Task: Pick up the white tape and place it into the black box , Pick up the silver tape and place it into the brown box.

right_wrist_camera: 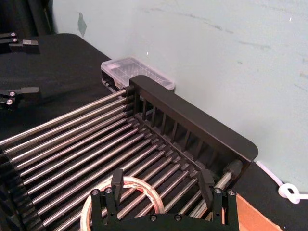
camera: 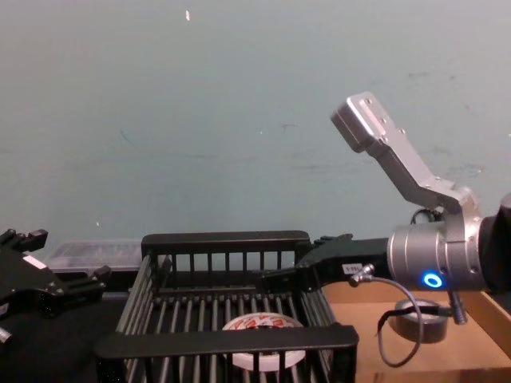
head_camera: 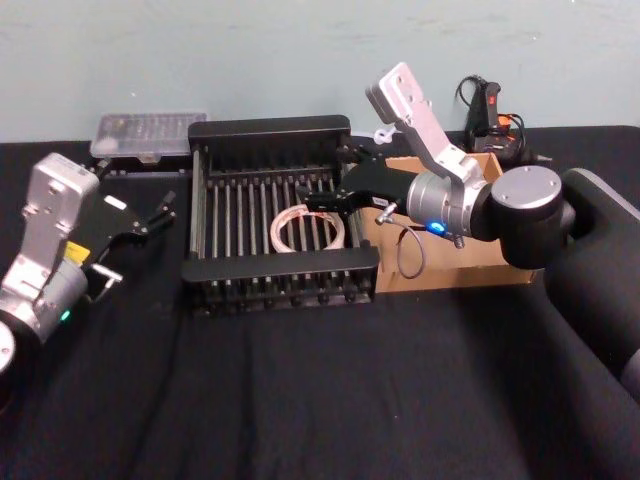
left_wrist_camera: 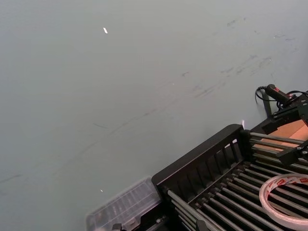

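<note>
1. The white tape (head_camera: 306, 231) lies flat on the slatted floor of the black box (head_camera: 268, 128), toward the crate's right side; its red print shows on the inner core in the chest view
2. The right gripper (head_camera: 322, 202) reaches in over the crate's right rim, hovering just above the ring; in the right wrist view its two fingers (right_wrist_camera: 117, 178) stand apart with nothing between them, and the ring sits below and between them
3. The silver tape (camera: 423, 324) rests on the floor of the brown box (head_camera: 438, 273), which stands touching the crate's right side; in the chest view the roll sits just beneath the right arm's wrist
4. The left gripper (head_camera: 130, 230) hangs over the black tabletop (head_camera: 320, 390) to the left of the crate, apart from it; its fingers are spread and empty
5. A clear plastic case (head_camera: 148, 133) lies behind the crate's left rear corner, by the pale wall (head_camera: 250, 50)
6. A black and red tool (head_camera: 488, 105) sits behind the cardboard tray
</note>
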You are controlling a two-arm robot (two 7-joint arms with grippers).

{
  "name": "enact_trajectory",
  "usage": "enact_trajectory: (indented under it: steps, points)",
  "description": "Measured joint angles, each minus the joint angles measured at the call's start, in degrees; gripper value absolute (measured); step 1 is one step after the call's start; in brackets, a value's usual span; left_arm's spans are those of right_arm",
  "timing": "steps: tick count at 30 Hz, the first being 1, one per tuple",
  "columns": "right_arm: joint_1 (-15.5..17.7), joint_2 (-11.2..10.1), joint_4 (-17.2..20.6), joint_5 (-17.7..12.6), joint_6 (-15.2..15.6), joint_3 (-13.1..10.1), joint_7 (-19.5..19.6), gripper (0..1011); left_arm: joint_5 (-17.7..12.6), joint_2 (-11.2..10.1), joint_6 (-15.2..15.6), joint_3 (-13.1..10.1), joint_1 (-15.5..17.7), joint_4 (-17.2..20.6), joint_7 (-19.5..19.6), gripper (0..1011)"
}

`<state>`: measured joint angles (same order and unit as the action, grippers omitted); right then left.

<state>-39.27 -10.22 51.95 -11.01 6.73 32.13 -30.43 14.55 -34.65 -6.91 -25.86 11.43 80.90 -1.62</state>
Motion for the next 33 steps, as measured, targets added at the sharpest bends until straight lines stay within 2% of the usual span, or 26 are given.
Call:
enact_trajectory:
  steps: [5, 14, 20, 26, 33]
  points:
    - [0.94, -0.50, 1.68, -0.37, -0.71, -0.94, 0.06, 1002, 0.00, 0.00, 0.00, 0.00, 0.00, 0.00, 0.00, 1001]
    - [4.57, -2.95, 6.98, -1.36, -2.21, -3.97, 2.74, 1002, 0.00, 0.00, 0.00, 0.00, 0.00, 0.00, 0.00, 1001]
    - [8.57, -5.53, 11.70, -1.77, -2.96, -6.94, 5.70, 1002, 0.00, 0.00, 0.00, 0.00, 0.00, 0.00, 0.00, 1001]
    - [14.02, -8.32, 17.52, -1.09, -4.55, -10.02, 9.07, 1002, 0.00, 0.00, 0.00, 0.00, 0.00, 0.00, 0.00, 1001]
    - [19.34, -9.61, 21.68, -0.65, -5.64, -13.12, 11.77, 1002, 0.00, 0.00, 0.00, 0.00, 0.00, 0.00, 0.00, 1001]
